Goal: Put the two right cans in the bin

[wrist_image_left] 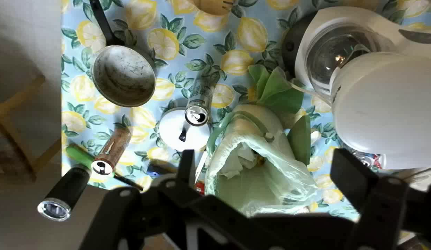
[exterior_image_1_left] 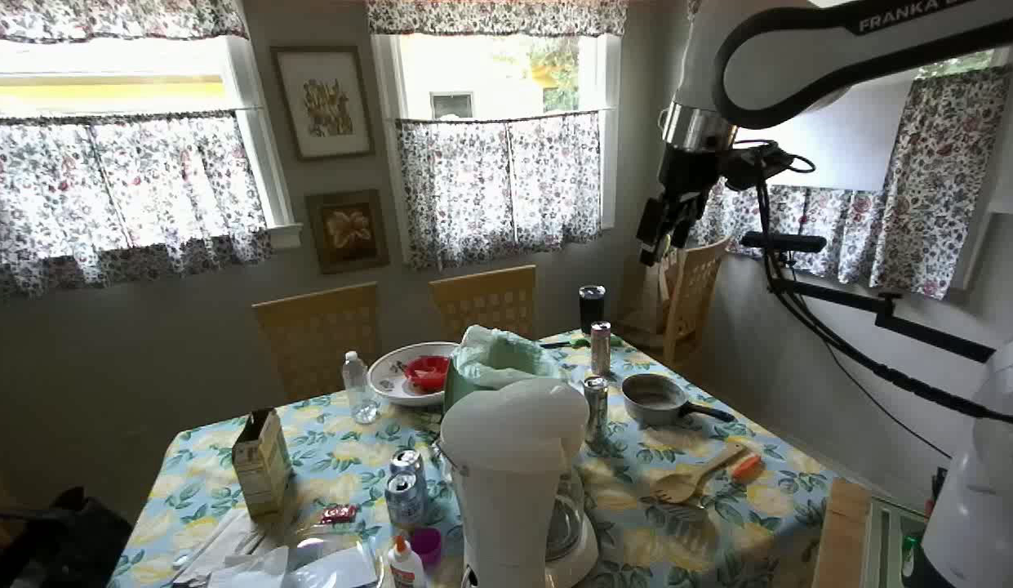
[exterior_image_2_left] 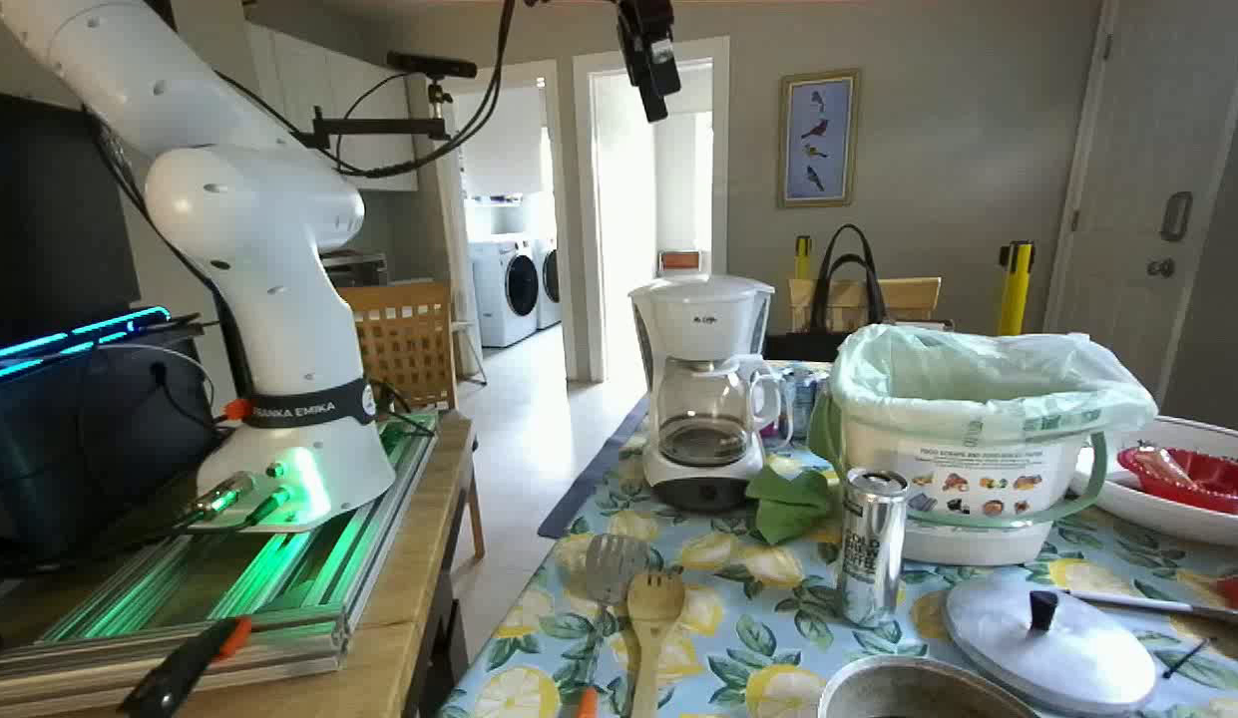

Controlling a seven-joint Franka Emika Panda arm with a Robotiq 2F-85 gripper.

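The two right cans stand upright on the tablecloth. The silver can (exterior_image_1_left: 597, 408) (exterior_image_2_left: 871, 548) (wrist_image_left: 201, 99) is close beside the bin (exterior_image_1_left: 494, 380) (exterior_image_2_left: 963, 538) (wrist_image_left: 279, 139), a white tub lined with a pale green bag. Farther off, near the table's edge, is the reddish-brown can (exterior_image_1_left: 600, 349) (wrist_image_left: 113, 149). High above the table hangs my gripper (exterior_image_1_left: 663, 249) (exterior_image_2_left: 656, 108) (wrist_image_left: 261, 156). In the wrist view its fingers (wrist_image_left: 186, 166) are wide apart, with nothing held, and the bin's mouth shows far below between them. Crumpled paper lies inside the bin.
Around the cans are a small pan (exterior_image_1_left: 653, 397) (wrist_image_left: 124, 76), a pot lid (exterior_image_2_left: 1062, 658) and a black tumbler (exterior_image_1_left: 592, 309) (wrist_image_left: 64, 194). A tall white coffee maker (exterior_image_1_left: 514, 490) (exterior_image_2_left: 703, 329) stands beside the bin. Beyond it are two blue-silver cans (exterior_image_1_left: 405, 500).
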